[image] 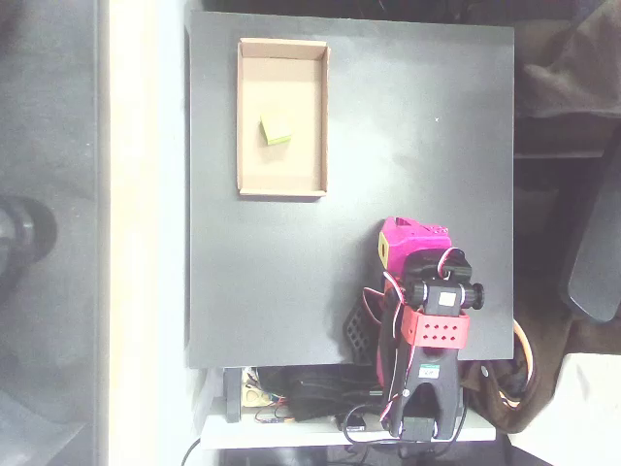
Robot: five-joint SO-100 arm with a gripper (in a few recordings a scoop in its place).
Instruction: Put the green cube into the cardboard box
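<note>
- We see the green cube [276,130] lying inside the cardboard box [243,116], on its floor a little below the box's middle and nearer its left wall, turned slightly askew to the walls.
- Nothing touches the cube, so we judge the placing done: it lies loose, as a thing dropped or released would, not squared up.
- The cardboard box sits on the dark tabletop [417,146] near its upper left corner in the overhead view, its long side running up and down the picture.
- The gripper [396,245] is well apart from the box, down and to the right of it, folded close over the arm's base at the tabletop's lower edge.
- We read that as a rest pose, clear of the box.
- The gripper holds nothing that we can see; whether its jaws stand open or closed we cannot tell from above.
</note>
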